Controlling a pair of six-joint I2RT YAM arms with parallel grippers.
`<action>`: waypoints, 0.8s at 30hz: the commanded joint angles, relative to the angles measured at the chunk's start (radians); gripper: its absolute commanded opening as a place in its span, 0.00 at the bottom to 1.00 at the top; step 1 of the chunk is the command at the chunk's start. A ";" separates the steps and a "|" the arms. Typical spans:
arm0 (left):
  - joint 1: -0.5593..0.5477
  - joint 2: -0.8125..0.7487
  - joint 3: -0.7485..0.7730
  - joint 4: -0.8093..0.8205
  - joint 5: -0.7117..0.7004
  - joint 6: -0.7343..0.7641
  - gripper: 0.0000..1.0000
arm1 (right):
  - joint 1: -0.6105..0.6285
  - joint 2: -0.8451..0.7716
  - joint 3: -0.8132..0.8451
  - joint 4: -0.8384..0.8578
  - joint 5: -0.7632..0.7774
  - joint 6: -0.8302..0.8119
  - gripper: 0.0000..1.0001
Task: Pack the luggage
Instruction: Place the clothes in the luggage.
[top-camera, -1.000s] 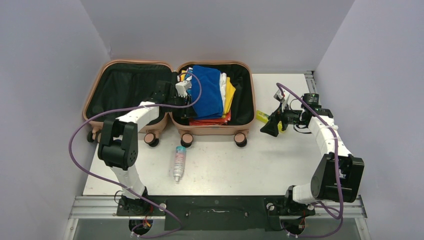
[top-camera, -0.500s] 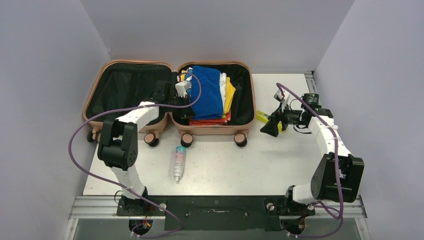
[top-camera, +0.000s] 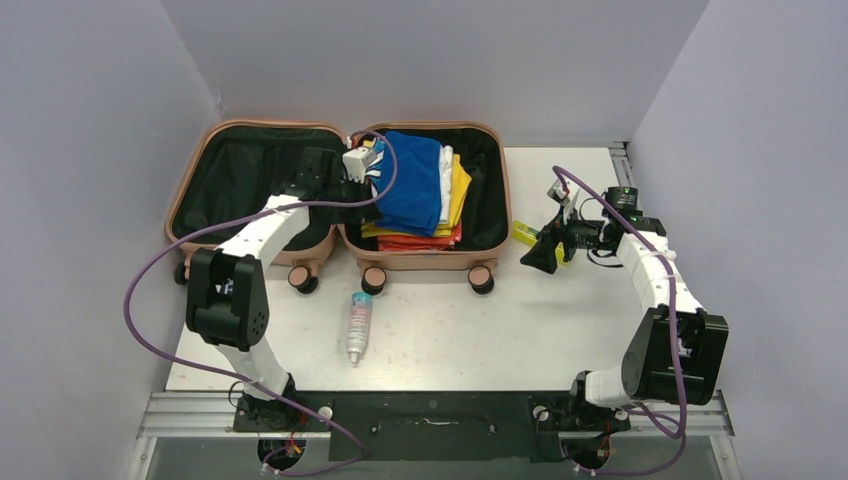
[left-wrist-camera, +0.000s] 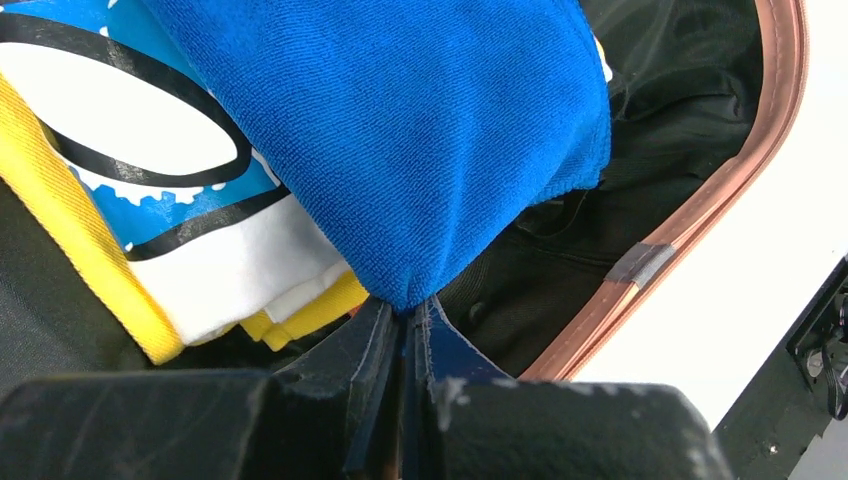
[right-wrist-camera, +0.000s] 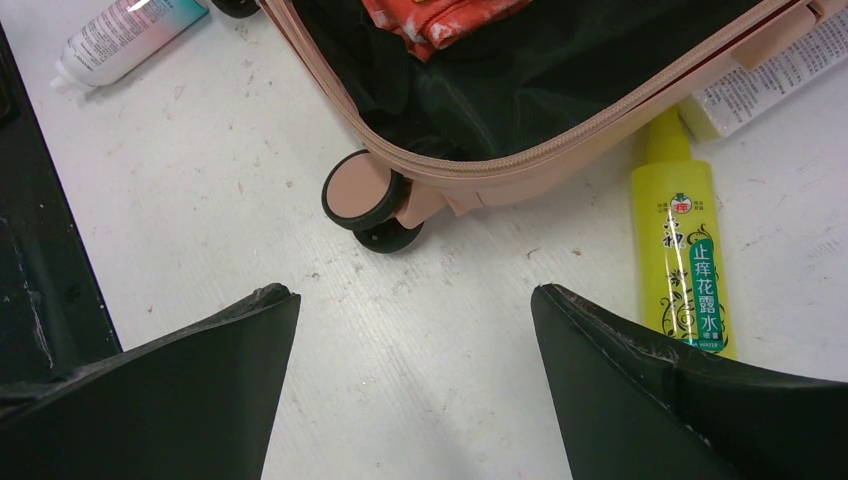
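The salmon-pink hard-shell luggage (top-camera: 425, 262) lies open at the far side of the white table (top-camera: 560, 320). The left gripper (left-wrist-camera: 410, 312), pinching a corner of the blue terry towel (top-camera: 412, 180), has risen a little over the right shell, probably to tidy the pile. The right gripper (right-wrist-camera: 412, 296) waits wide open, unmoved.

Bright even overhead light; soft shadows; wrist views sharp, near foreground blurred.

Luggage (top-camera: 425, 261) has open room in its left shell; stacked clothes (top-camera: 415, 190) crowd the right; 1 bottle (top-camera: 357, 325) lies in front.
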 joint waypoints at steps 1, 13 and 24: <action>0.002 0.009 0.067 -0.096 -0.001 0.056 0.06 | 0.009 -0.023 -0.001 0.029 -0.028 -0.018 0.90; 0.008 -0.066 0.164 -0.192 -0.023 0.148 0.88 | 0.012 -0.028 0.002 0.043 -0.010 -0.008 0.90; -0.169 0.094 0.388 -0.142 -0.151 0.170 0.43 | 0.013 -0.046 -0.011 0.066 0.010 0.007 0.90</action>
